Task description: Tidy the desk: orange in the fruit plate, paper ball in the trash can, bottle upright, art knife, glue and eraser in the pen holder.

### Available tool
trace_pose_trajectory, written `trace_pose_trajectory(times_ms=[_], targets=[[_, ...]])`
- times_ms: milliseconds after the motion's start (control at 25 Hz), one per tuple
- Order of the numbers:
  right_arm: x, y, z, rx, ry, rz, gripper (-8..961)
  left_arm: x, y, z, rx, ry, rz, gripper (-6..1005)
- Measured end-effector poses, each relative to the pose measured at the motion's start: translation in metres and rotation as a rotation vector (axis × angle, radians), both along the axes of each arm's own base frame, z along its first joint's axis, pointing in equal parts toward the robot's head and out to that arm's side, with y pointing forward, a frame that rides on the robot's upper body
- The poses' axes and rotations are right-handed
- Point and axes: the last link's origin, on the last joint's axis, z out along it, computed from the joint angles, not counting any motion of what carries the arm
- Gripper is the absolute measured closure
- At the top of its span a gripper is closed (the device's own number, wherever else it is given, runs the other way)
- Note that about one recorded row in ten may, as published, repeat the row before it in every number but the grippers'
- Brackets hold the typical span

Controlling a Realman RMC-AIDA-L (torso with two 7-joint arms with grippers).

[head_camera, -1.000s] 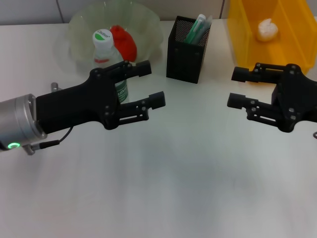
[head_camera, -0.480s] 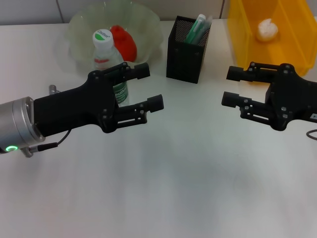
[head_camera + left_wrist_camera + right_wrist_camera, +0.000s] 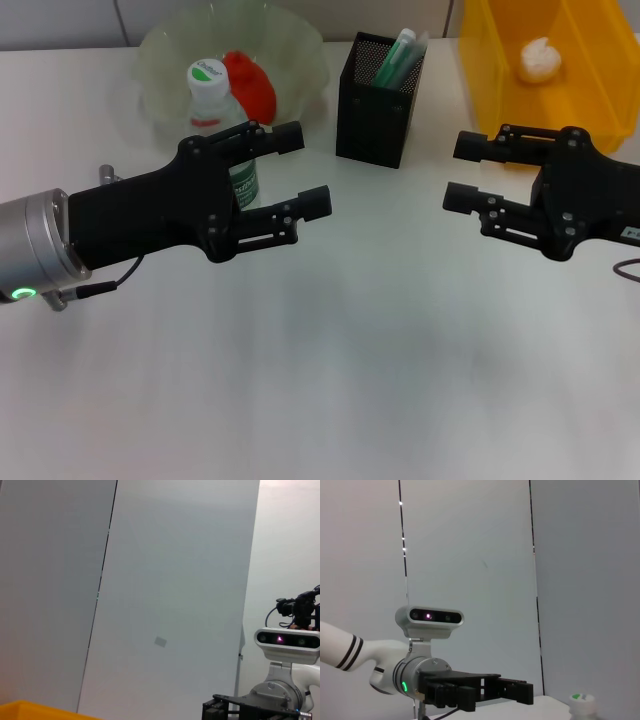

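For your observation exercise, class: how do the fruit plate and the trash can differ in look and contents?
The fruit plate is round, pale and translucent; the trash can is boxy, opaque and yellow. The plate holds the orange; the can holds the paper ball. The plate sits on the robot's left, the can on its right. Both are open-topped, at the desk's far edge, each holding one item.

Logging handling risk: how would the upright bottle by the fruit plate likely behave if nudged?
The bottle stands tall and narrow, so a high push would probably tip it. Its round body would likely roll afterwards. It looks like light plastic, so the left hand could shift it easily.
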Motion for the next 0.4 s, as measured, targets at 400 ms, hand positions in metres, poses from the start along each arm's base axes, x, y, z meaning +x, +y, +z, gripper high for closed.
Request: trace_pose_trajectory(times_ms=[400], targets=[[-0.004, 0.0057, -0.0049, 0.023, 0.007, 0.019, 434, -0.0033, 0.0007, -0.0001, 0.01, 0.006, 0.018, 204]])
